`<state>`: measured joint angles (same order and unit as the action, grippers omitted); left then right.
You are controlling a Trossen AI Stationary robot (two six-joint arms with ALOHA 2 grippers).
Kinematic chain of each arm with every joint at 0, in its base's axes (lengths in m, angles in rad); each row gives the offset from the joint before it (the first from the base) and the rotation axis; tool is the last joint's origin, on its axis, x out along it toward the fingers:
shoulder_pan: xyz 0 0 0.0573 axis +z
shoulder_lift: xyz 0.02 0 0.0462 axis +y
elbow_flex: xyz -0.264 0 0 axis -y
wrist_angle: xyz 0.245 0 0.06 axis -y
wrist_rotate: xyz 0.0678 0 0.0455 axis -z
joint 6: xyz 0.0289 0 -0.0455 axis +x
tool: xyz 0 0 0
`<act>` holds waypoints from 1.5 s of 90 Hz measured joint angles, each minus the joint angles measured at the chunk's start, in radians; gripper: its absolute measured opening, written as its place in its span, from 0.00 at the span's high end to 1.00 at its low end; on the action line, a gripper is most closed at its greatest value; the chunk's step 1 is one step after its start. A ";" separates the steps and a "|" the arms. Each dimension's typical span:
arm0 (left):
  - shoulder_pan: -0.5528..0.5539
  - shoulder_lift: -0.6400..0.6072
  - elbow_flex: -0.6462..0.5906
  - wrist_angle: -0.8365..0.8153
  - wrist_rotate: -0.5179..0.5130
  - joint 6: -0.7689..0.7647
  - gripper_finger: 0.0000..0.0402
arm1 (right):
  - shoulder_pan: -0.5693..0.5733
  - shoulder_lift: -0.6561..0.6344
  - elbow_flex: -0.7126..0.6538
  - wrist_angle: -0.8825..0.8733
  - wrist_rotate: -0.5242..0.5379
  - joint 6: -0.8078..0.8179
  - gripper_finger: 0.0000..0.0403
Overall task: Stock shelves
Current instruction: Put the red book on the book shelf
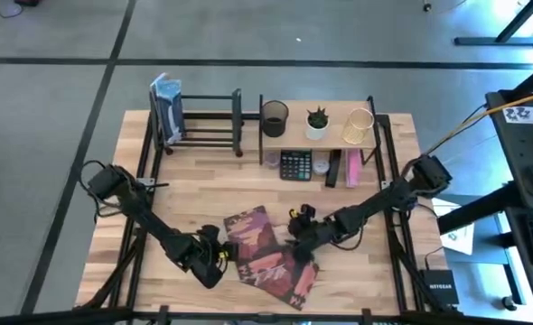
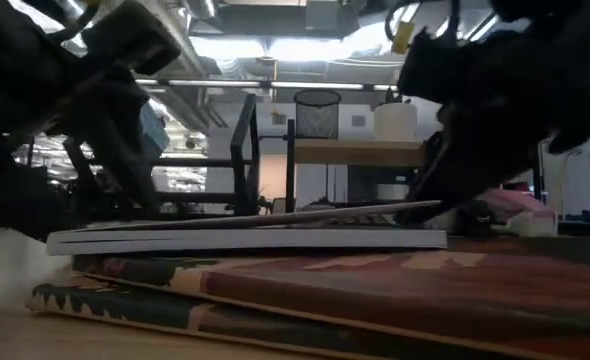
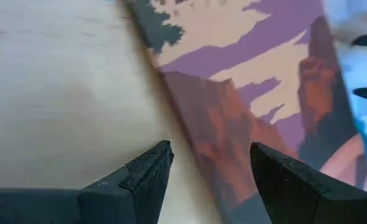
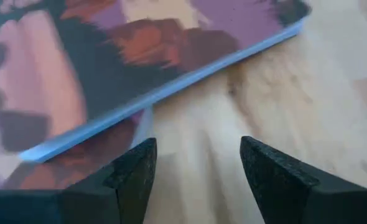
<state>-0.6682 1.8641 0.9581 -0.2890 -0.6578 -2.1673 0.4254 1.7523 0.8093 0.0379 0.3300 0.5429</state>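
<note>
Shelves (image 1: 316, 135) at table's far edge; both grippers (image 1: 214, 257) (image 1: 300, 226) spread wide beside stacked books (image 1: 265, 257)

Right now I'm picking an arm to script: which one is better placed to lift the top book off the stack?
Left, probably. The left gripper is open with the top book's edge between its fingers. The right gripper, also open, points at bare table beside the book's corner.
</note>
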 joint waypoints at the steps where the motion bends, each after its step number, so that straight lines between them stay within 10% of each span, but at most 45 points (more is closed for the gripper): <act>1: 0.001 0.000 0.000 0.000 -0.003 -0.001 0.49 | -0.004 0.000 0.000 0.000 -0.001 -0.001 0.46; 81: 0.068 0.020 -0.005 0.135 -0.097 0.164 0.49 | -0.099 0.193 0.068 0.279 -0.185 -0.062 0.46; 115: 0.046 0.013 -0.003 0.112 -0.091 0.204 0.75 | -0.098 0.187 0.084 0.215 -0.155 -0.083 0.46; 135: 0.025 0.004 -0.003 0.074 -0.066 0.212 0.71 | -0.098 0.186 0.084 0.201 -0.157 -0.090 0.46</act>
<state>-0.6427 1.8680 0.9554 -0.2151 -0.7240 -1.9558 0.3275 1.9385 0.8932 0.2390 0.1734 0.4530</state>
